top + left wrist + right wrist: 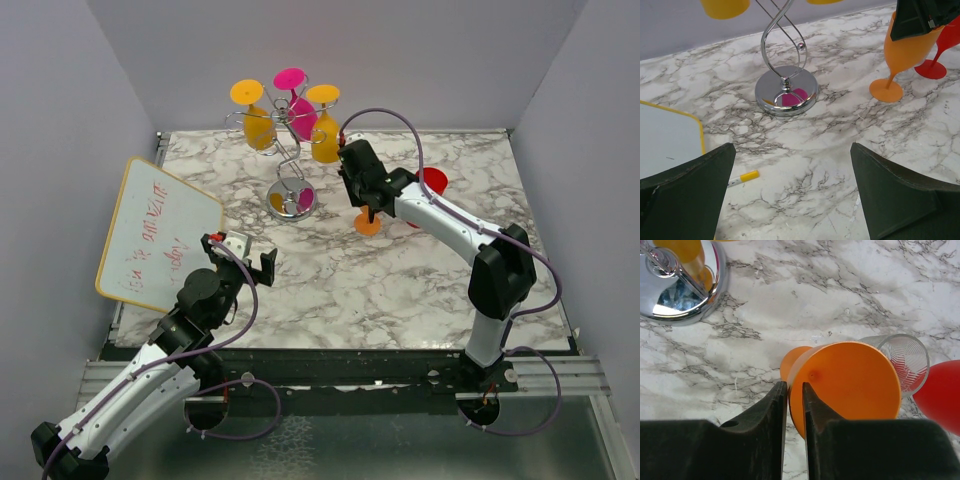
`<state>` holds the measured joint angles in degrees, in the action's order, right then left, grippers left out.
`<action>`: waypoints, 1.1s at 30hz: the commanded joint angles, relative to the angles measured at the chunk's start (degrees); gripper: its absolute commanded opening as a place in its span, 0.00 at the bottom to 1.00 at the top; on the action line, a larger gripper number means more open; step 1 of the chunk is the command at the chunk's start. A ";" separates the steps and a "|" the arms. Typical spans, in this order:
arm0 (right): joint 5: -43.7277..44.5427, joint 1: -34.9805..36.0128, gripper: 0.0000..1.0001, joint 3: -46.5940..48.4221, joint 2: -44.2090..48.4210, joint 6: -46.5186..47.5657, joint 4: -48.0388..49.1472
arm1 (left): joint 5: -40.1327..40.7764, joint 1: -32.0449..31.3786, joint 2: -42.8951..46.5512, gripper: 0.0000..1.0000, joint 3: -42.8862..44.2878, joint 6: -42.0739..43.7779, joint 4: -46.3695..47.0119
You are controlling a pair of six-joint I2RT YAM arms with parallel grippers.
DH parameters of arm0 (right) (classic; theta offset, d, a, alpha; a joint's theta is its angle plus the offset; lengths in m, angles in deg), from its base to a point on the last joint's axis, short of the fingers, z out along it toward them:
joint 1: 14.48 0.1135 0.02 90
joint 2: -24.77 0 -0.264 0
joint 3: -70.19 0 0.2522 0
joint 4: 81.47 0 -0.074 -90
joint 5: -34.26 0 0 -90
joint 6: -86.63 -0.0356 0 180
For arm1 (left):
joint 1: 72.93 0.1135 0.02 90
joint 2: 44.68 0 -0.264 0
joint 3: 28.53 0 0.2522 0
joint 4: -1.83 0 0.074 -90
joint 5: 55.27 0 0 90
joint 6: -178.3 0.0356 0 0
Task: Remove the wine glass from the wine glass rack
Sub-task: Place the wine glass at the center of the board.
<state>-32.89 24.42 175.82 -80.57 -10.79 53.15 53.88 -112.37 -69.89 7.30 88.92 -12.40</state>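
Note:
The chrome wine glass rack (288,150) stands at the back on its round mirror base (786,91). Two yellow glasses (258,118) and a pink one (295,98) hang upside down from its arms. My right gripper (795,386) is part open around the rim of an orange wine glass (850,377), one finger inside the bowl and one outside. The glass is upright to the right of the rack, and its foot (886,91) touches the marble table. My left gripper (792,146) is open and empty, well above the table in front of the rack.
A red wine glass (432,182) stands just right of the orange one, with a clear tumbler (902,359) beside it. A whiteboard (155,232) lies at the left with a yellow-capped marker (742,177) at its edge. Grey walls close in three sides.

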 commanded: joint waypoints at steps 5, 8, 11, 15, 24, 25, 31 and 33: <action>2.81 -0.19 0.24 2.43 -1.00 0.78 -1.60 | 1.35 0.13 0.27 0.99 1.30 -0.09 -1.02; 2.23 -0.22 0.25 2.43 -0.86 1.13 -1.71 | 1.15 0.08 -0.03 0.99 1.44 0.17 -1.19; 2.50 -0.22 0.25 2.41 -0.62 1.42 -1.61 | 0.90 0.11 -0.10 0.99 1.45 -0.16 -1.18; 2.01 -0.22 0.25 2.87 -0.40 1.62 -2.02 | 1.23 0.12 0.14 0.99 1.40 -0.10 -1.19; -4.63 -0.21 0.30 3.13 1.46 0.46 -2.03 | 1.23 0.14 0.34 0.99 1.40 -0.18 -1.19; -4.78 -0.22 0.30 3.43 1.72 0.40 -2.24 | 1.23 0.10 0.26 0.99 1.40 -0.21 -1.25; -6.42 -0.21 0.38 4.61 6.71 0.35 -4.09 | 1.31 0.09 0.20 0.99 1.40 -0.23 -1.22; -7.02 -0.20 0.42 2.42 10.35 -1.05 -2.99 | 1.41 0.14 0.27 0.99 1.36 -0.26 -1.29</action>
<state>-37.46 24.42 178.55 -78.10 -10.18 50.62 53.91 -112.37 -69.91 7.30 88.92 -12.53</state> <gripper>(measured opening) 0.388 0.988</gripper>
